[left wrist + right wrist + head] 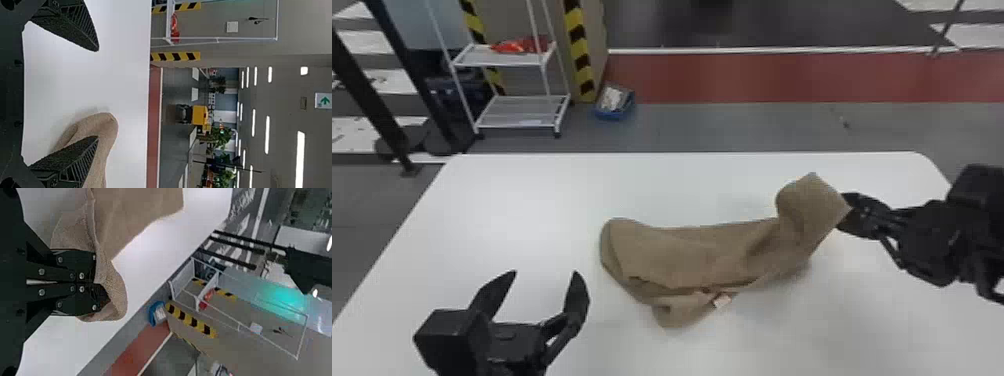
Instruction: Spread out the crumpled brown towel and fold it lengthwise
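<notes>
Probably soft, light and limp, the towel [692, 255] lies bunched on the worktop [507, 200] — its right end raised and clamped in the right end effector [97, 283] — and the left end effector [545, 273], fingers apart, might best pinch the near edge by the tag [722, 300].

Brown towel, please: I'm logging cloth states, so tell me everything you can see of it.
The brown towel looks like soft, plain-coloured fabric with a stitched hem and a small pale tag on its near side. It lies bunched in overlapping folds, neither spread flat nor folded neatly, from the middle of the white table toward the right. Its right end is lifted off the table, pinched by the right gripper. The left gripper stands open, apart from its left end.
</notes>
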{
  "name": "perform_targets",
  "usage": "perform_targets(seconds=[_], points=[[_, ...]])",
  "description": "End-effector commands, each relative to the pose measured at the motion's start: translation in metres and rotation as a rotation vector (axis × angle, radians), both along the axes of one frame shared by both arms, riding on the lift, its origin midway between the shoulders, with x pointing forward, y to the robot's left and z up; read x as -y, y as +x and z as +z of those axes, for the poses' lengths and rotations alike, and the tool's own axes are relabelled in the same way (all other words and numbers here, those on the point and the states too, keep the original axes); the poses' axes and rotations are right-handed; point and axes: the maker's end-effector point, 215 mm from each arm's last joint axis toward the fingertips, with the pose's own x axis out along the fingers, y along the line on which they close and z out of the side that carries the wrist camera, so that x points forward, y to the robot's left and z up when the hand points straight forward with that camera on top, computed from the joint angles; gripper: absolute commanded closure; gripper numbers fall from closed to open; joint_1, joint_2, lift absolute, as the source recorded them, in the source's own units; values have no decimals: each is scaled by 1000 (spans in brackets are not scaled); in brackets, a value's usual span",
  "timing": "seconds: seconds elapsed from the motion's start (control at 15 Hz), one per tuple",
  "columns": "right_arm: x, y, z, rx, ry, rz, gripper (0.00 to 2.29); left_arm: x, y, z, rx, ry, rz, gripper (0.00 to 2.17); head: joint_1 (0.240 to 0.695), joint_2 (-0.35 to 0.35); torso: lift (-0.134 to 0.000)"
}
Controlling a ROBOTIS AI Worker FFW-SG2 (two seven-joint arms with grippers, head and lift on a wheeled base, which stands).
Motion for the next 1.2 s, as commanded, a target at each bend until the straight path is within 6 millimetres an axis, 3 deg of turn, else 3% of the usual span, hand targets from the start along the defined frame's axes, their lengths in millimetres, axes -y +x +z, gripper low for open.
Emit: perform_targets(seconds=[0.0, 0.2, 0.33, 0.4, 0.6, 0.73, 1.0, 1.13], points=[[24, 12, 19, 21, 36, -104, 1477, 3, -1, -1, -1, -3, -7, 90, 695, 26, -124], [68, 20, 16, -2, 52, -266, 1477, 15, -4, -3, -7, -7, -42, 90, 695, -30, -124], [93, 23, 2, -37, 65, -400, 1477, 48, -8, -5, -11, 0, -139, 90, 695, -69, -124], [102, 25, -5, -48, 67, -463, 1477, 70, -10, -5, -11, -15, -195, 90, 695, -122, -124], [90, 27, -16, -126, 104, -497, 1477, 110, -12, -10, -30, -12, -283, 90, 695, -207, -124], [74, 31, -14, -148, 127, -493, 1477, 132, -16, -9, -30, -13, -327, 90, 695, -235, -124], [50, 33, -16, -214, 172, -503, 1477, 182, -16, -15, -35, -39, -412, 151, 695, -251, -124], [42, 34, -11, -207, 178, -496, 1477, 202, -14, -28, -71, -32, -454, 154, 695, -270, -124]])
